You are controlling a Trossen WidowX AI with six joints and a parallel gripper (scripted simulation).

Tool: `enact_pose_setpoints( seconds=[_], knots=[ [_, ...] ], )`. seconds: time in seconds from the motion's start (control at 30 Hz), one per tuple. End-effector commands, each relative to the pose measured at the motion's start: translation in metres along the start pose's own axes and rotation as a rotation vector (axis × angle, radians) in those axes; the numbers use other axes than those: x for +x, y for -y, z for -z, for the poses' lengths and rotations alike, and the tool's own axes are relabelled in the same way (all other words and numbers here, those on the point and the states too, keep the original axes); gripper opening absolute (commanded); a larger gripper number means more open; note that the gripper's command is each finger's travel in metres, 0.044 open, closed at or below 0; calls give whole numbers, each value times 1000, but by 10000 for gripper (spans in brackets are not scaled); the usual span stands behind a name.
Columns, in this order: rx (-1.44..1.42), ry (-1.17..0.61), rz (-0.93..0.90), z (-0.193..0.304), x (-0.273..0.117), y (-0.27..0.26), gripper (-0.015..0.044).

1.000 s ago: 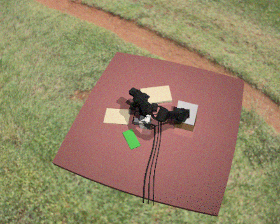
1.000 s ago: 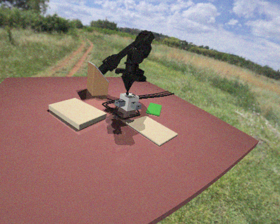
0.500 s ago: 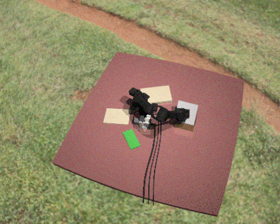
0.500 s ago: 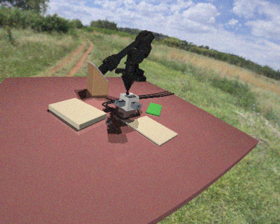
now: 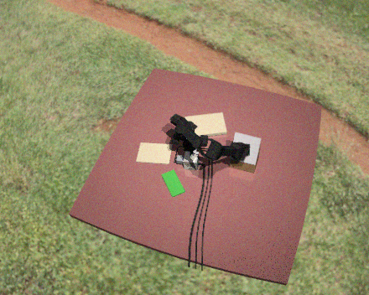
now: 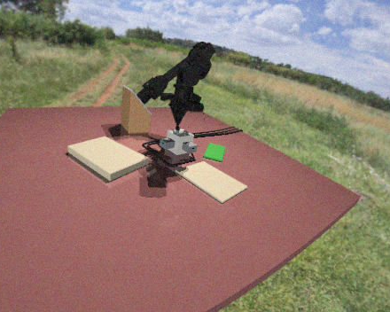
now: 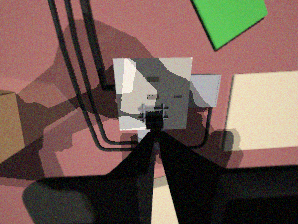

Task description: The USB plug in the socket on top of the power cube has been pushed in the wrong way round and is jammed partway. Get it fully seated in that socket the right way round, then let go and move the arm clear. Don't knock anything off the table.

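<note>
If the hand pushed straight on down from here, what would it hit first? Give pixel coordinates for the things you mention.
Probably the top of the power cube (image 6: 173,138) (image 7: 175,107): the hand (image 6: 177,128) (image 7: 156,136), shut on the black plug (image 7: 154,119), points down at it. The gap is hard to judge.

power cube: on table | plug: on cube top | cube: between two slabs

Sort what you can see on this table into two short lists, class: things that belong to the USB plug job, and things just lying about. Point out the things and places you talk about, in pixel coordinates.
Part of the job:
- power cube (image 6: 180,140) (image 7: 131,111)
- black USB plug (image 7: 154,118) on top of it
- gripper (image 6: 177,127) (image 7: 156,136), shut on the plug

Just lying about:
- green block (image 5: 173,183) (image 6: 214,152) (image 7: 232,20)
- two flat cream slabs (image 5: 153,153) (image 6: 106,156) (image 7: 265,110)
</note>
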State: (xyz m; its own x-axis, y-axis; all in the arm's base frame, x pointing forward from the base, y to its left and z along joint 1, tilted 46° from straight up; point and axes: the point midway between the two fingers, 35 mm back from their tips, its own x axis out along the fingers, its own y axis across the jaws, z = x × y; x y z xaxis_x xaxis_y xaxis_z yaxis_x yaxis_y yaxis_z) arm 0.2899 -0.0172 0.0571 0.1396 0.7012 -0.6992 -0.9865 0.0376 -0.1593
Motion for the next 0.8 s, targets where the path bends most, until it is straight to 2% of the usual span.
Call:
enact_pose_setpoints(
  seconds=[0.0,0.77],
  knots=[
    [-6,-6,4,0,-5,1,0],
    [-6,-6,4,1,-20,1,0]
  ],
)
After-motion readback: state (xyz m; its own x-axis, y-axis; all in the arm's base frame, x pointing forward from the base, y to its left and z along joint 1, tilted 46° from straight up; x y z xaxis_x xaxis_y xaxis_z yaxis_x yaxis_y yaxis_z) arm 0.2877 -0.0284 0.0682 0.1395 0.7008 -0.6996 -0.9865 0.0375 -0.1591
